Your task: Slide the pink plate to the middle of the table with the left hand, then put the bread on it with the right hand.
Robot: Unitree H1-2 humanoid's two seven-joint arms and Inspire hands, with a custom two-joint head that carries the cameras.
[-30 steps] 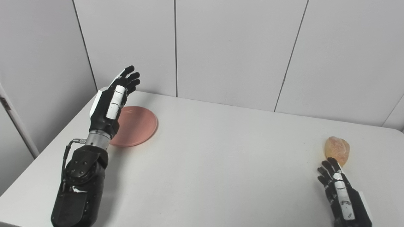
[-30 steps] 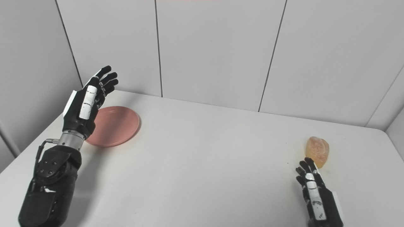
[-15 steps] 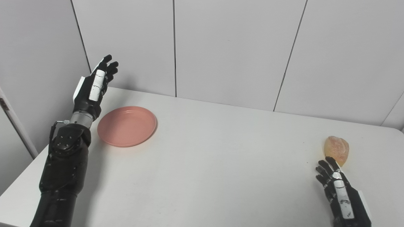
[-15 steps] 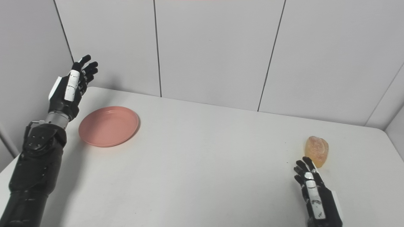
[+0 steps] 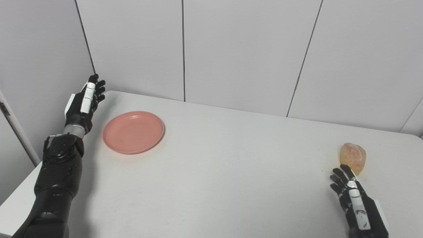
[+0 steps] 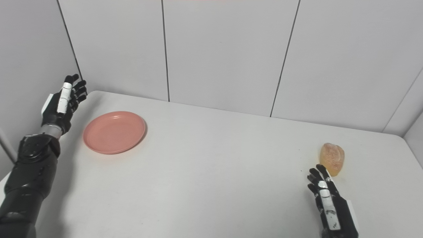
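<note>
Left hand [image 5: 82, 105]: raised at the far left edge of the worktop [image 5: 231, 172], fingers spread and extended, holding nothing, not touching anything.

Pink plate [image 5: 134, 132]: flat on the worktop, just to the right of the left hand, apart from it; well left of the worktop's middle, so slide not yet done.

Right hand [image 5: 355, 201]: low at the near right corner, fingers apart and pointing away, empty.

Bread [image 5: 353, 158]: on the worktop just beyond the right hand's fingertips, near but whether touching cannot be told; far from the plate.

Stage, as judged: approach to the plate's outer rim, ahead of the push toward the centre.

Risks, as judged:
- Fingers coming down on the rim instead of beside it; shallow plate likely to tip or flip up.
- Push applied off-centre; plate likely to spin or veer toward the far wall rather than travel straight.
- Push too sharp on a smooth surface; plate likely to overshoot the middle.
- Early forward drift of the right hand; rounded bread likely to be nudged toward the right edge.
</note>
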